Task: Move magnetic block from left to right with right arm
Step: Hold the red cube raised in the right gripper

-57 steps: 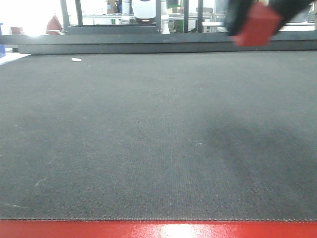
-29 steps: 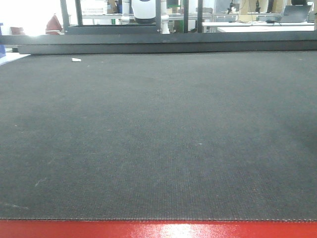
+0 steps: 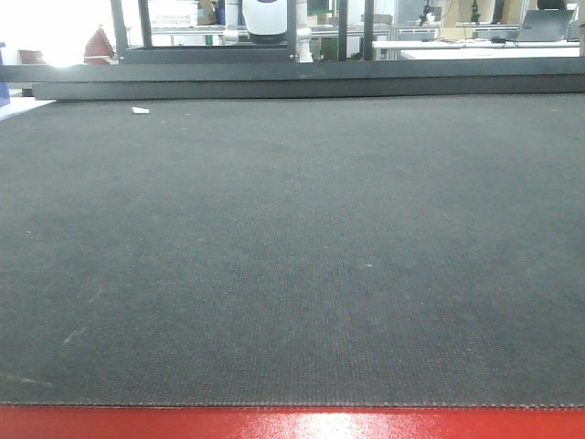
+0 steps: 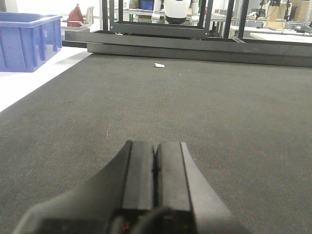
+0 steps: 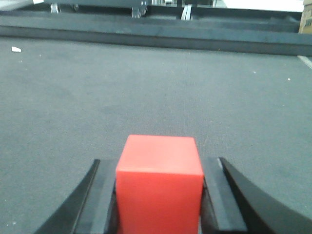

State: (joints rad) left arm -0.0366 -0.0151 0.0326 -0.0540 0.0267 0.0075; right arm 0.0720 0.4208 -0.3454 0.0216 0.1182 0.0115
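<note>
- The table (image 3: 292, 256), covered in a dark woven mat, fills the front view. No arm or object shows on it now. A second ago the right arm and its red load crossed that view at about 1 o'clock. Half a second ago they had already left it.
- A blue bin (image 4: 27, 41) stands off the mat at 10 o'clock in the left wrist view.
- The right end effector (image 5: 158, 165) is spread to the cube's width, with a finger pressed against each side face.
- The left end effector (image 4: 156, 151) is idle, well above the mat. Its fingers are pressed flat together and hold nothing.
- The magnetic block (image 5: 160, 183) sits between the right fingers at 6 o'clock in the right wrist view. Open mat stretches ahead of it. Whether it touches the mat cannot be told.
- A white scrap (image 3: 141, 111) lies at 11 o'clock near the far edge.
- Judgement: the carry has gone past the right edge of the front view, so the transfer looks largely done. Setting the block down and letting go remain.
</note>
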